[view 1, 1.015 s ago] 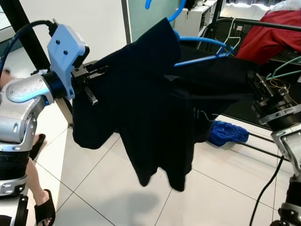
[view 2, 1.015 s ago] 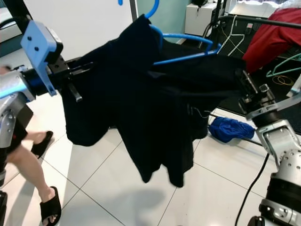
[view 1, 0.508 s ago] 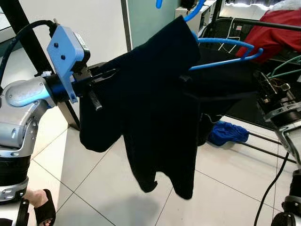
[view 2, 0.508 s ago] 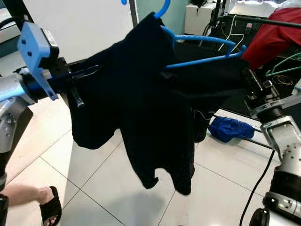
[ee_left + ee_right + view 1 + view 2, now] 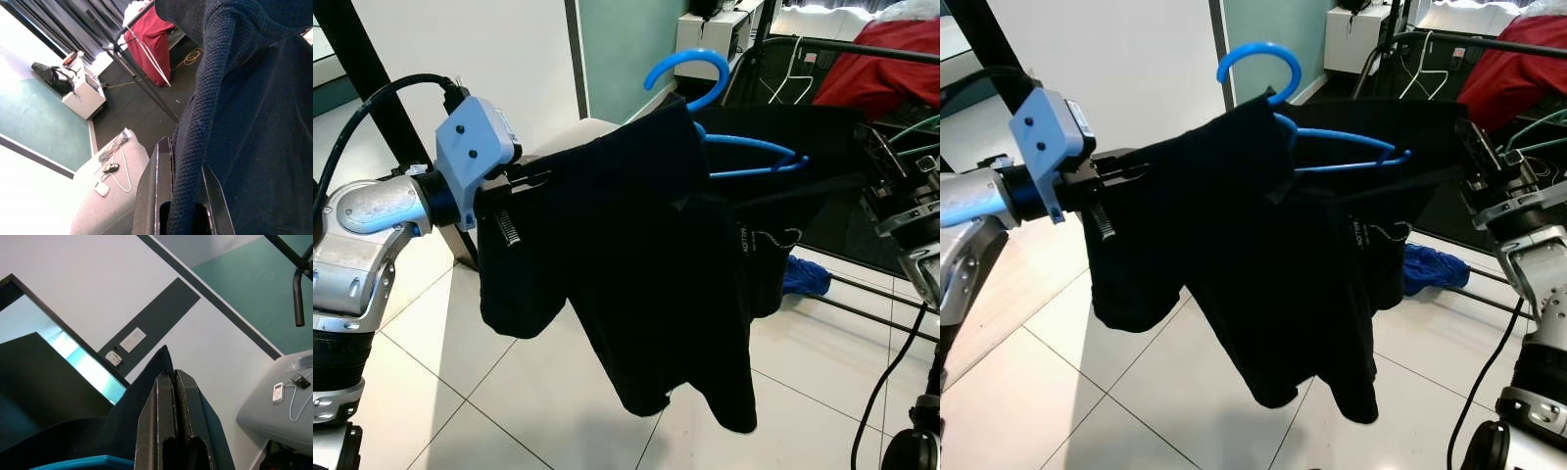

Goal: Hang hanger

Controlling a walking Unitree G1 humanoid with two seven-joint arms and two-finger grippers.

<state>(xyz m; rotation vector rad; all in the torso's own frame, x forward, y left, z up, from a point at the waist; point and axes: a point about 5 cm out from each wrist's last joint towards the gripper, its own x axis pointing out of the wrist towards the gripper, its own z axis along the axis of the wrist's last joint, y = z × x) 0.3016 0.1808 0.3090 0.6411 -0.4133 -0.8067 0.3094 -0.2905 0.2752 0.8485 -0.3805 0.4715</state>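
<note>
Black knitted garment (image 5: pixel 646 284) hangs in mid-air between the two silver arms, draped over a blue plastic hanger (image 5: pixel 1332 137) whose hook curls up above the cloth. On the robot's left, the left gripper (image 5: pixel 524 181) holds one shoulder of the garment; the left wrist view shows its two black fingers (image 5: pixel 151 196) pinching a thick ribbed fold of the dark knit between them. On the robot's right, the right gripper (image 5: pixel 1474 157) reaches into the garment's other edge, and the right wrist view shows its fingers (image 5: pixel 168 426) pressed together on a thin edge of the black cloth, with a strip of the blue hanger below them. Head views add what the wrist cameras miss: a dark clothes rail (image 5: pixel 891 51) behind, carrying a red garment (image 5: pixel 876 83), a crumpled blue cloth (image 5: pixel 1435 266) on the white tiled floor (image 5: pixel 460 392), and a black cable (image 5: pixel 1484 382) trailing beside the right arm.
</note>
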